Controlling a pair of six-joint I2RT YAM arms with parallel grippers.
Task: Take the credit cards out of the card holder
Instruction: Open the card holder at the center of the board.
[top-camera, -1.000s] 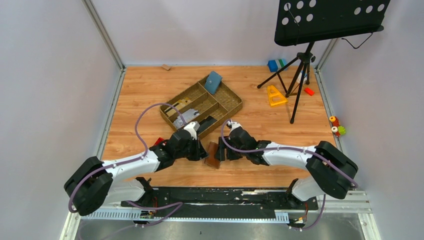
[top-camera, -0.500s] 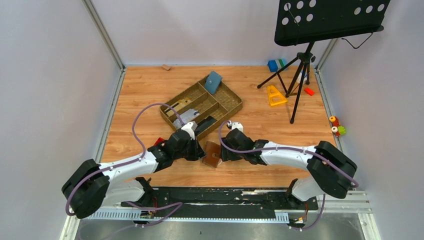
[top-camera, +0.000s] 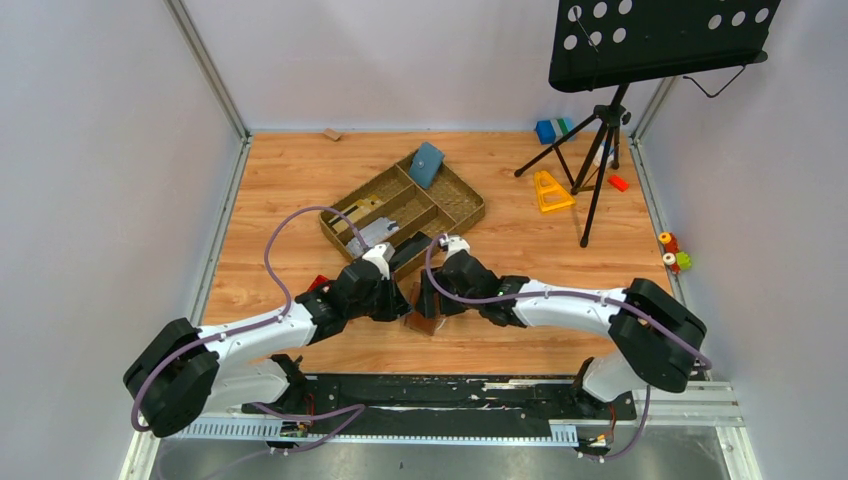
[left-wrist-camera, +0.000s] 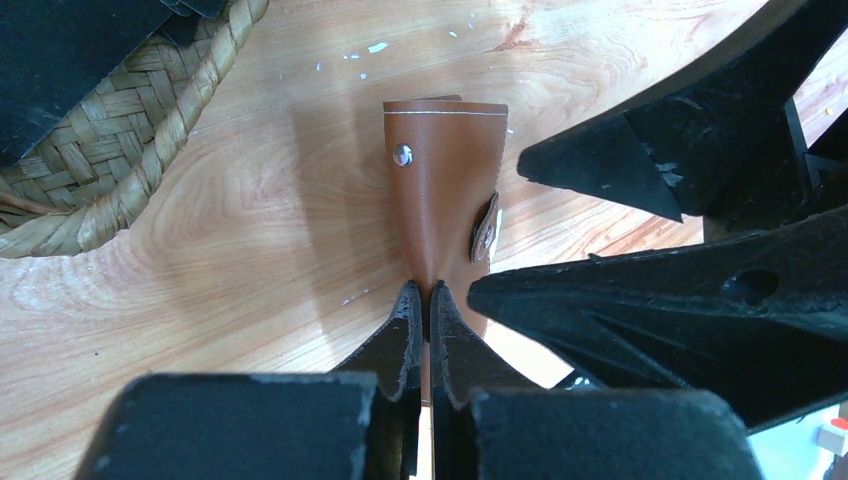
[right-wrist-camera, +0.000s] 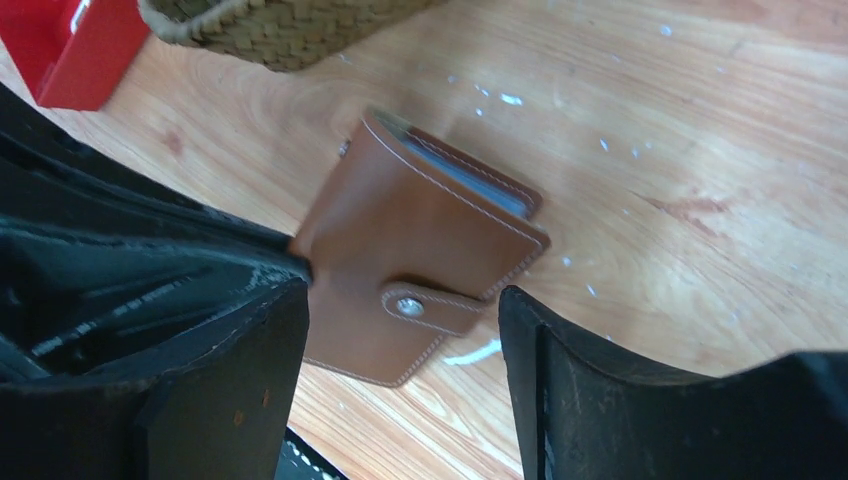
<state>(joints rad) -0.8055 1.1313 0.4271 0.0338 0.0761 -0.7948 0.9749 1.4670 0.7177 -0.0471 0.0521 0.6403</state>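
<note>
1. Left claw (left-wrist-camera: 422, 300) is pinched tight on one edge of the small brown leather-look folding card holder (left-wrist-camera: 445, 200).
2. Right claw (right-wrist-camera: 400, 300) gapes wide, its fingers flanking the holder's studded closing tab (right-wrist-camera: 432, 305).
3. The holder sits at the near side of the wooden table (right-wrist-camera: 700, 150), between both arms, just beside the woven straw divided tray (left-wrist-camera: 150, 140).

Quantities: one card holder (right-wrist-camera: 400, 240); one woven tray (top-camera: 478, 208), frame centre; one teal pouch (top-camera: 426, 164); one music stand (top-camera: 660, 40), upper right; one yellow triangle (top-camera: 550, 190); one blue block (top-camera: 546, 130).
</note>
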